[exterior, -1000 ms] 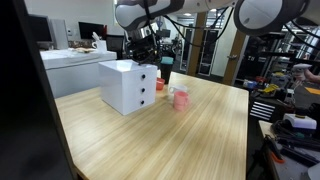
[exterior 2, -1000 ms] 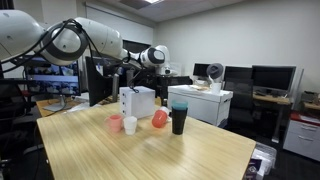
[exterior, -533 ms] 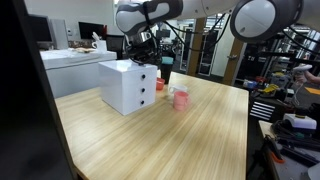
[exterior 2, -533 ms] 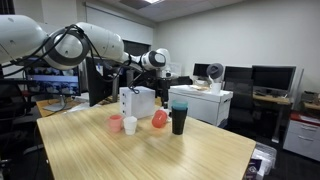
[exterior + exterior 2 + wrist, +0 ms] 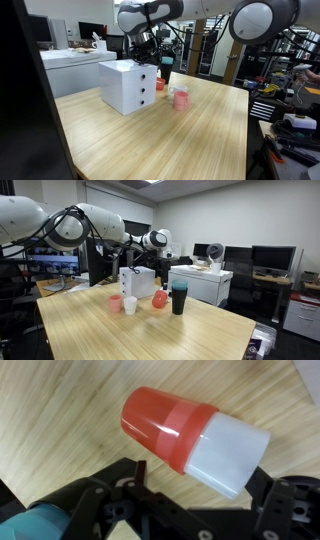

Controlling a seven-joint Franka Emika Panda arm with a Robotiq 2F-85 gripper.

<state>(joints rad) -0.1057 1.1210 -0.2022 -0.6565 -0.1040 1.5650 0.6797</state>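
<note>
A cup (image 5: 190, 432) with a red upper part and a white base lies on its side on the wooden table (image 5: 60, 420). In the wrist view my gripper (image 5: 203, 470) stands open, one black finger (image 5: 138, 466) on each side of the cup's white end. I cannot tell whether the fingers touch it. In both exterior views the gripper (image 5: 152, 60) (image 5: 163, 262) hangs beside the white drawer box (image 5: 128, 86) (image 5: 138, 282), over the red cup (image 5: 159, 298) (image 5: 160, 86).
A black cup with a teal rim (image 5: 179, 297) (image 5: 166, 68) stands close to the red cup. A pink cup (image 5: 181, 98) (image 5: 115, 303) and a white cup (image 5: 130, 304) stand on the table nearby. Desks and monitors (image 5: 270, 258) ring the table.
The arm has shifted very slightly; the cups and the box lie where they were.
</note>
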